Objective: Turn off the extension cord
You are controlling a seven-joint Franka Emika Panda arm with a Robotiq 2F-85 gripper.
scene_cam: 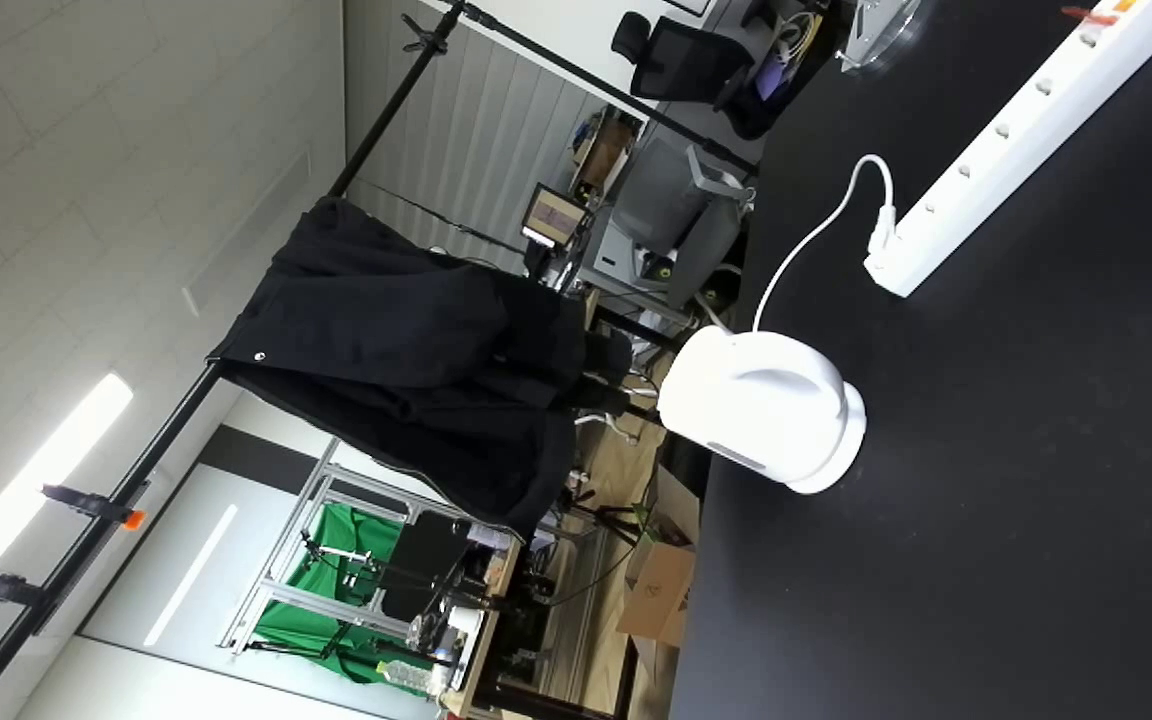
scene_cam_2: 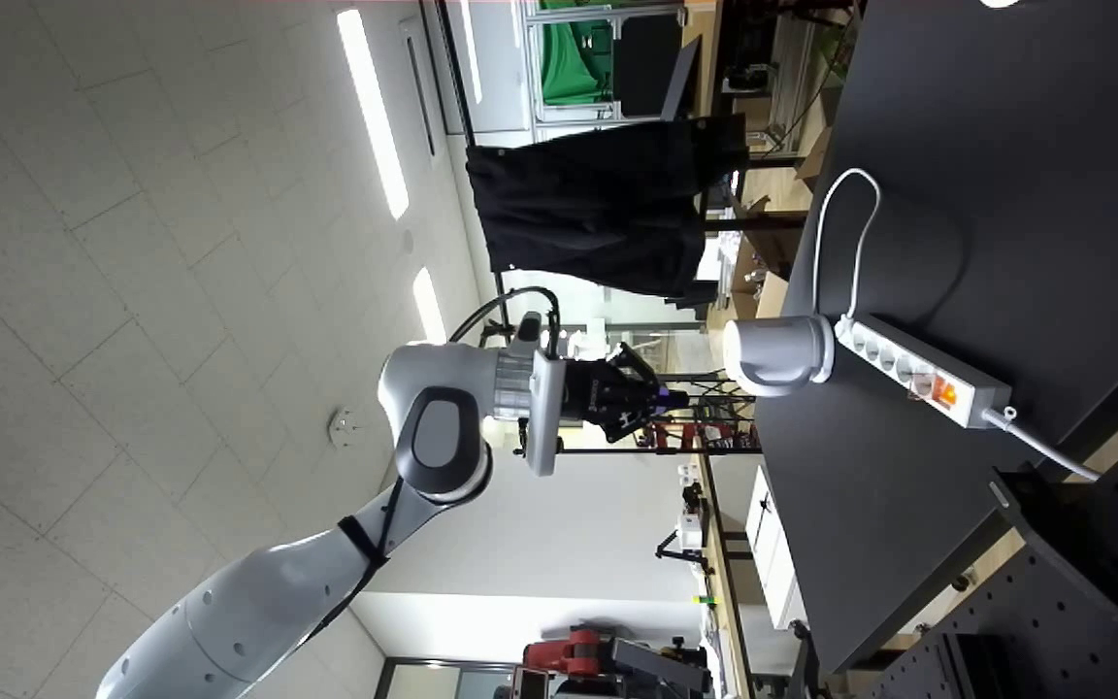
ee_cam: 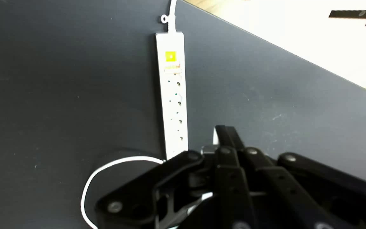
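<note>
The extension cord is a long white power strip lying on the dark table, in both exterior views (scene_cam: 1021, 150) (scene_cam_2: 897, 363) and the wrist view (ee_cam: 174, 108). Its switch (scene_cam_2: 944, 392) near one end looks bright orange in an exterior view and bright yellow in the wrist view (ee_cam: 170, 56). A thin cable leaves the switch end. A plug sits in the opposite end. My gripper (scene_cam_2: 680, 400) is raised well above the table, apart from the strip. In the wrist view its fingers (ee_cam: 230, 128) are pressed together with nothing visible between them.
A white kettle (scene_cam: 761, 405) stands on the black table (scene_cam: 986, 560), near the strip's plug end, and also shows in an exterior view (scene_cam_2: 777, 354). A white cable (ee_cam: 86, 190) loops from the plug end. A black perforated plate (scene_cam_2: 1102, 582) is near the table's edge.
</note>
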